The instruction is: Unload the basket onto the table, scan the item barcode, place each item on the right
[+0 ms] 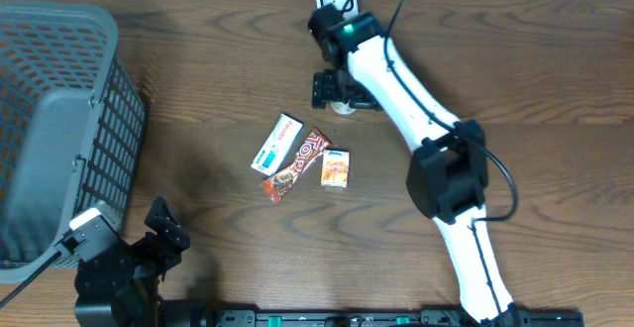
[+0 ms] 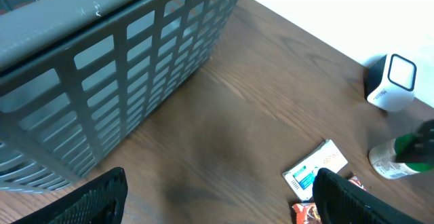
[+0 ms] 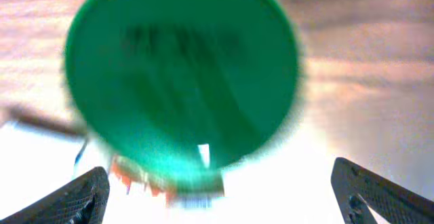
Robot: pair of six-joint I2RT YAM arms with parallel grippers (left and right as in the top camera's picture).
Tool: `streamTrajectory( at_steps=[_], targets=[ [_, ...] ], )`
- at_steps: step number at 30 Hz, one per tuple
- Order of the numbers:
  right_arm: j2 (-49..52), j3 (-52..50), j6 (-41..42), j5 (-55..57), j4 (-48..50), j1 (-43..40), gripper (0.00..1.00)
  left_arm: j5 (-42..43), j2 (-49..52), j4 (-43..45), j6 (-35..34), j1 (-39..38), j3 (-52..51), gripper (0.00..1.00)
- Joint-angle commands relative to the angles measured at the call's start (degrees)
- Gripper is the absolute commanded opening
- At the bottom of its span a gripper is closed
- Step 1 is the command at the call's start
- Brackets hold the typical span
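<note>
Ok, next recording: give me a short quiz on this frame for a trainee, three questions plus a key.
1. How many snack packs lie in the middle of the table? A two, B three, C five.
2. True or false: the right tool stands open, with the bottle's green cap in front of it.
3. Which item lies between the white-and-blue pack and the orange box?
Key: 1 B. 2 true. 3 the brown bar.
</note>
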Motion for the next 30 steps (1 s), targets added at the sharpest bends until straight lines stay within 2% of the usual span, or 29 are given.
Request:
streamTrajectory(
  at_steps=[1, 7, 12, 20, 30],
  targets=[
    [-7.45, 0.13, -0.04, -3.45, -2.97, -2.05, 0.99, -0.33, -0.26, -0.07, -0.70, 0.28, 0.28, 0.88],
    [-10.97, 0.11, -3.72, -1.70, -6.21, -1.79, 0.99, -0.31, -0.26, -0.07, -0.70, 0.28, 0.28, 0.88],
    [-10.67, 0.11, -8.33, -10.05, -7.89, -2.91, 0.99, -0.31, -0.26, -0.07, -0.70, 0.28, 0.28, 0.88],
    [-10.60, 1.68, -8.63, -12.24, -0.04, -6.54, 0.99, -0.33, -0.26, -0.07, -0.70, 0.28, 0.28, 0.88],
    [-0.35, 1.68, -10.75, -12.00, 1.53, -5.05, 0.99, -0.31, -0.26, -0.07, -0.70, 0.28, 0.28, 0.88]
  ],
)
